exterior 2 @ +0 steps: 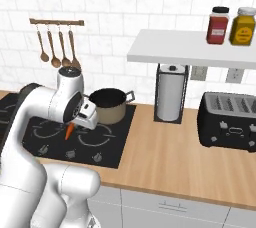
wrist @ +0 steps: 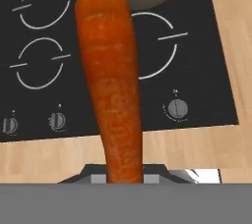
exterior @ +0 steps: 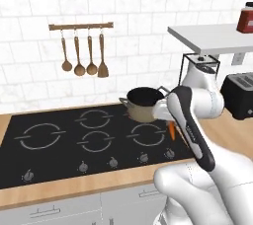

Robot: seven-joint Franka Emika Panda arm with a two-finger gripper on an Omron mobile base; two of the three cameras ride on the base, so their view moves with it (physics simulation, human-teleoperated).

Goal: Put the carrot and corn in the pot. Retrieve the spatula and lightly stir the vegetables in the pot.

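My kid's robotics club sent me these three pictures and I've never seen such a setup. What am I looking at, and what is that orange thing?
It is a rendered kitchen. A white robot arm on a driving base holds a carrot in its gripper. Two pictures come from cameras on the base, left and right behind the arm; the close-up comes from a camera on the hand. The carrot hangs above the black stovetop, just short of the pot standing on a back burner. On the counter beside the stove are a paper towel roll and a toaster.

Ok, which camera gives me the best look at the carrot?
The hand view: the carrot runs up the middle of the picture, large and sharp, above the cooktop. In the left and right base views, it is a small orange sliver hanging below the robot's hand.
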